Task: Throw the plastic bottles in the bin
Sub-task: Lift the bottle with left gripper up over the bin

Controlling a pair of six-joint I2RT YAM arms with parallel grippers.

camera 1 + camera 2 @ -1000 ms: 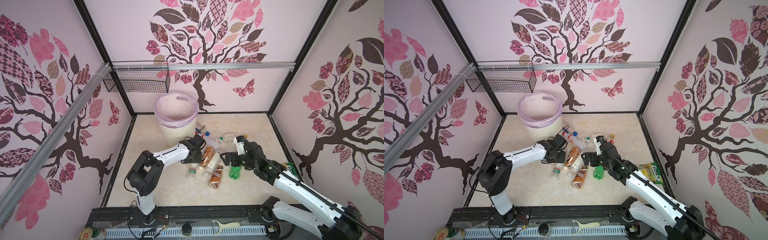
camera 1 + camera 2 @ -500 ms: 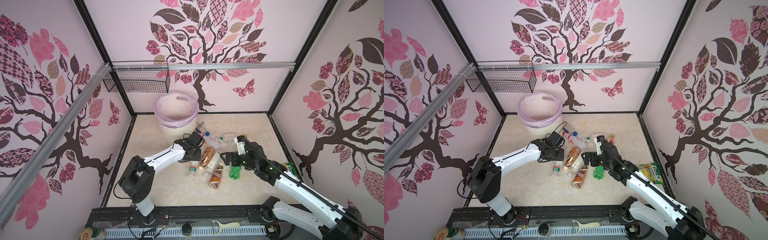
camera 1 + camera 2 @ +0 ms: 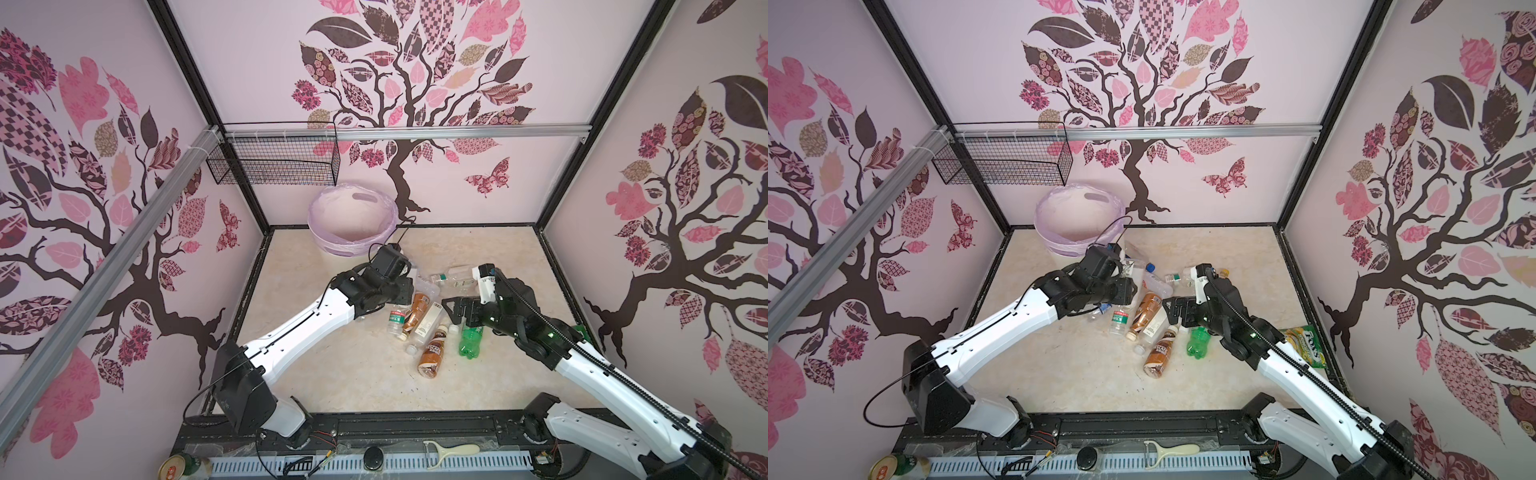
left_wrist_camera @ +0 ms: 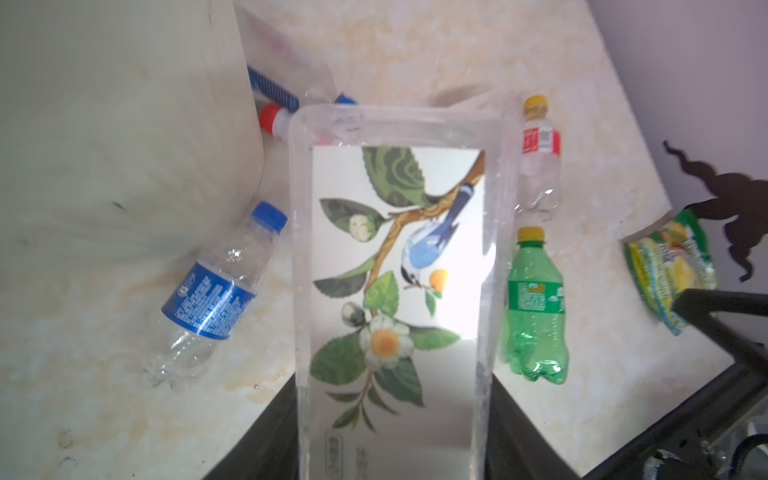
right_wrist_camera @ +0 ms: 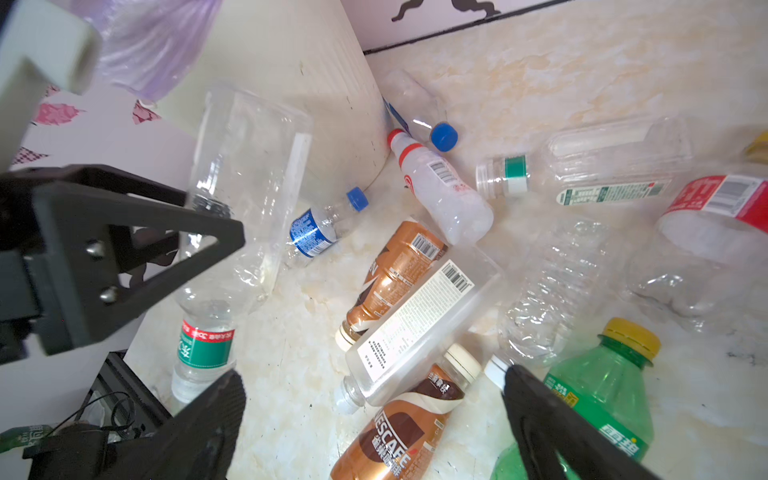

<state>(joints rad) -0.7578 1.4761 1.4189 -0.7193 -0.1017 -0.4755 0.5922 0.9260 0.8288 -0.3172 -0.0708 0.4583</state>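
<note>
In the left tool [image 4: 395, 424], the clear bottle [image 4: 395, 270] points lengthwise outward, base first.

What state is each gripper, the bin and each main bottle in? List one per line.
left gripper, shut on bird-label bottle
right gripper, open, empty
bin, upright, bag-lined
green bottle, capped, lying on its side
Nescafe bottle, capped, lying on its side
blue-label bottle, capped, lying beside bin
</note>
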